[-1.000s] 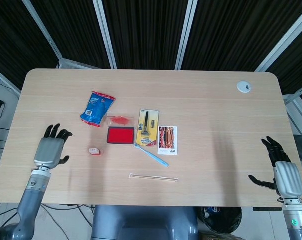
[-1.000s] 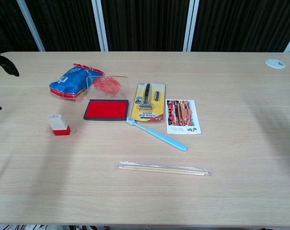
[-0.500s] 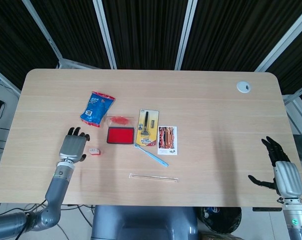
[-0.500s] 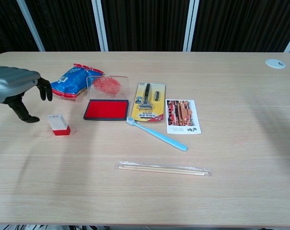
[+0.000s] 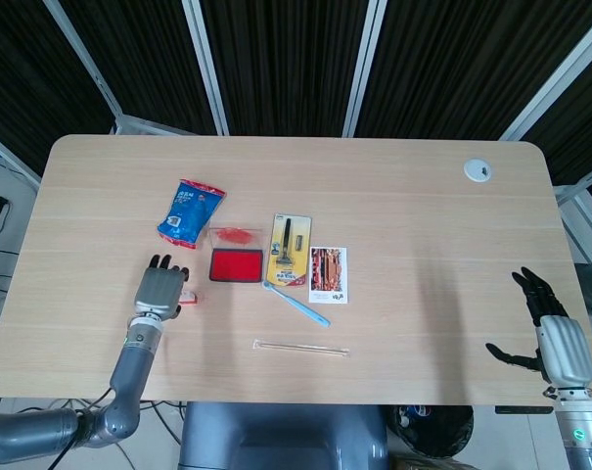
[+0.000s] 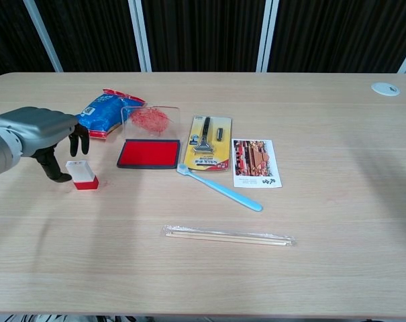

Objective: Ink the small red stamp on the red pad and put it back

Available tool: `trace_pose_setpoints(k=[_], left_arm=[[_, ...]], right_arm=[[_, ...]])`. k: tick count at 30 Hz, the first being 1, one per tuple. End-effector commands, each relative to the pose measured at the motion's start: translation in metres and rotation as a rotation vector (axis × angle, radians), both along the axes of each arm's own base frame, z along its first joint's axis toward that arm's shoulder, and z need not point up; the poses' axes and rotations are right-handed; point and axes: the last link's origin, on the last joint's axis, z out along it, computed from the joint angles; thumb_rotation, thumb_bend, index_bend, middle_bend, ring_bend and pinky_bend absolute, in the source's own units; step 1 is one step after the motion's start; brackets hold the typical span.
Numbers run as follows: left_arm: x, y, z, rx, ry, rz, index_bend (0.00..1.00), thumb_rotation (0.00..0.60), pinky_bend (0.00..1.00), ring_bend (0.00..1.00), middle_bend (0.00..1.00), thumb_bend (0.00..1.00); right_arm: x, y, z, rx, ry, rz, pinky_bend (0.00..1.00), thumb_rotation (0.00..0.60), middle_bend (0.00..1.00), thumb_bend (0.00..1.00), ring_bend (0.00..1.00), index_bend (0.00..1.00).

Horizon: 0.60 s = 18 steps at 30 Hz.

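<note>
Room: dark slatted walls with pale bars stand behind a big wooden table [image 5: 393,186].
Left hand: the left hand [image 5: 159,290] hangs low over the table near its front left side. Its dark fingers [image 6: 77,139] are apart and bent down. They hold nothing.
Right hand: the right hand [image 5: 553,338] is over the table near its right edge, well apart from everything. Its fingers are spread and hold nothing.
Blue packet: a blue snack bag [image 6: 100,113] lies just past the left fingertips.
Yellow card: a yellow pack with a razor [image 6: 208,143] lies well to the right of the left fingers.
Red pad: the red ink pad [image 6: 149,153] lies open, a little to the right of the left fingers. Its clear lid [image 6: 149,119] with red smears sits just behind it.
Photo card: a small picture card [image 6: 256,162] lies beside the yellow pack.
Toothbrush: a blue toothbrush [image 6: 223,188] lies slanted in front of the pad.
Sticks: a clear sleeve of thin sticks [image 6: 228,235] lies nearest the front edge.
Stamp: the small red stamp [image 6: 82,174] stands upright right under the left fingertips, between thumb and fingers. I cannot tell if they touch it.
</note>
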Motion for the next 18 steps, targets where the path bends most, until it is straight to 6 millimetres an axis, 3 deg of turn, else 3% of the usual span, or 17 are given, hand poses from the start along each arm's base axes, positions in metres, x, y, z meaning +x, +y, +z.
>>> trace_pose_setpoints(k=[1,18], left_arm=[[0.0,0.0,-0.004,-0.001,0.005,0.001,0.38,0.6,0.13,0.12,0.39,0.24],[-0.004,0.004,-0.017,-0.009,0.025,0.002,0.43,0.6,0.13,0.13,0.44,0.28]], right_arm=[[0.0,0.0,0.0,0.0,-0.002,0.0,0.19,0.6,0.0,0.12,0.0,0.0],[0.0,0.0,0.001,-0.001,-0.009,0.0,0.19,0.6,0.0,0.12,0.0,0.0]])
